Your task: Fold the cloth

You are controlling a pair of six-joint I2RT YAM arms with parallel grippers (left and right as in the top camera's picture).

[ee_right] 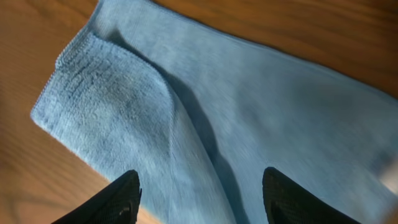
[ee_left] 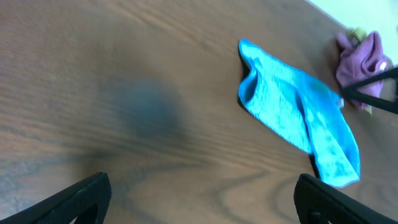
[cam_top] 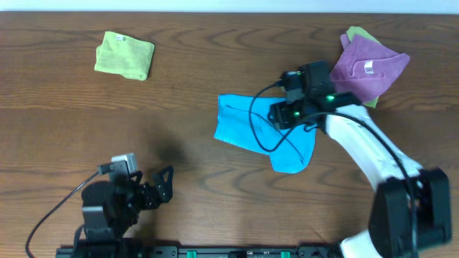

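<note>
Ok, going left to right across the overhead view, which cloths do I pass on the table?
light green cloth → blue cloth → purple cloth

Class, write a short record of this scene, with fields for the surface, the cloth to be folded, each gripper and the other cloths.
Surface: wooden table
Cloth to fold: blue cloth, lying on the wooden table, one flap turned over onto itself
Right gripper: open, over the blue cloth, holding nothing
Left gripper: open, over bare wood, apart from the blue cloth
Other cloths: light green cloth at far left; purple cloth at far right, lying on a second green cloth
</note>
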